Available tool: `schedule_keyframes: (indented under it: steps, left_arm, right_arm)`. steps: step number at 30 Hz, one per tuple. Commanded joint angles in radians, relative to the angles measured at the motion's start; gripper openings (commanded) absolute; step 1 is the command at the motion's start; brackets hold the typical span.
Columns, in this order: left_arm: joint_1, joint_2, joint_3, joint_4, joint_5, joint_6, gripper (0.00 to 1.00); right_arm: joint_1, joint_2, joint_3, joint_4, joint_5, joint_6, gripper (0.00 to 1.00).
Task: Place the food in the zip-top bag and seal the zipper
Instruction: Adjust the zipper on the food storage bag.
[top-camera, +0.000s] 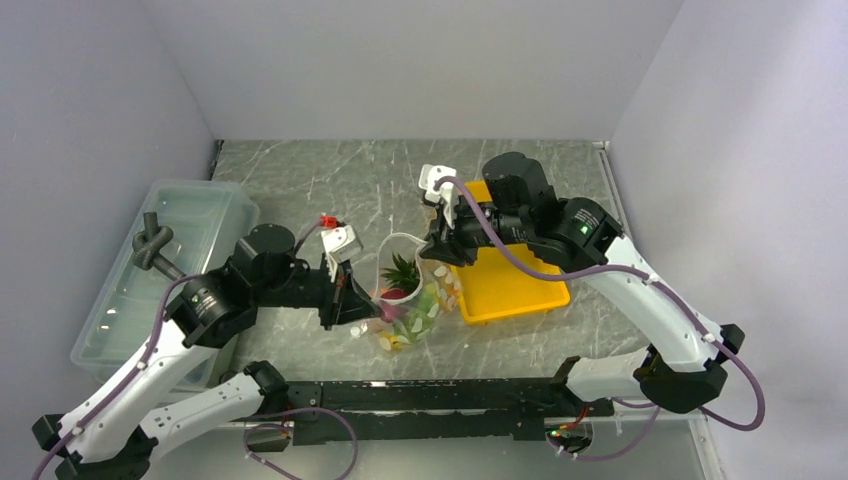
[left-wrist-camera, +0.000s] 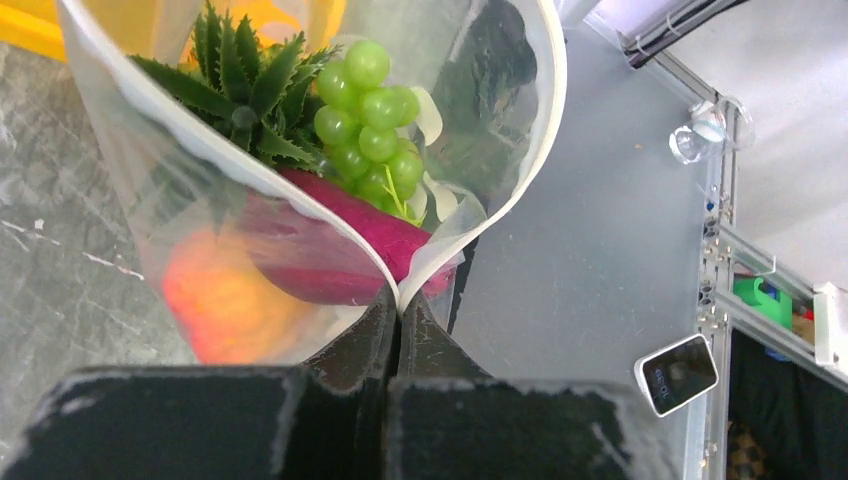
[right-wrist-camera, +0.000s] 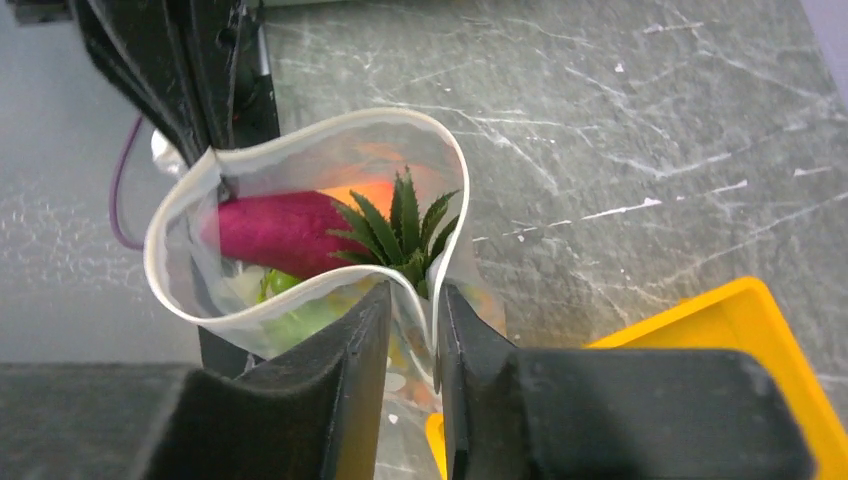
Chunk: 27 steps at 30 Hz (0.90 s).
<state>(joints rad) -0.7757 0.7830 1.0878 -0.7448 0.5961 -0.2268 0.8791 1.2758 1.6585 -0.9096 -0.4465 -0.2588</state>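
The zip-top bag (top-camera: 405, 292) stands at mid-table with its mouth open, its whitish zipper (right-wrist-camera: 300, 140) forming a wide loop. Inside lie the food pieces: a pineapple with a green crown (left-wrist-camera: 245, 90), a green grape bunch (left-wrist-camera: 365, 120), a dark red-purple piece (left-wrist-camera: 340, 250) and an orange-peach fruit (left-wrist-camera: 215, 300). My left gripper (left-wrist-camera: 398, 305) is shut on the zipper's left end, where the two strips meet. At the opposite end, my right gripper (right-wrist-camera: 413, 300) has its fingers a little apart, with the folded zipper edge loose in the gap.
A yellow tray (top-camera: 510, 285) sits right of the bag, under my right arm. A translucent lidded bin (top-camera: 160, 270) stands at the far left. The black rail of the arm bases (top-camera: 430, 395) runs along the near edge.
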Motion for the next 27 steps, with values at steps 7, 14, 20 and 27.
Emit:
schedule_keyframes:
  steps: [7,14,20,27]
  left_arm:
    - [0.002,0.082,0.082,0.035,-0.145,-0.158,0.00]
    - [0.001,0.112,0.122,0.012,-0.346,-0.274,0.00]
    - [0.001,0.148,0.150,-0.011,-0.503,-0.389,0.00]
    - [0.001,0.159,0.135,0.056,-0.622,-0.537,0.00]
  right_arm:
    - [0.000,-0.020,-0.020,0.147,0.253,0.095,0.53]
    - [0.000,-0.032,-0.018,0.157,0.331,0.216,0.59]
    - [0.001,-0.071,-0.082,0.223,0.274,0.344,0.60]
    - [0.059,-0.095,-0.165,0.303,0.211,0.379,0.60]
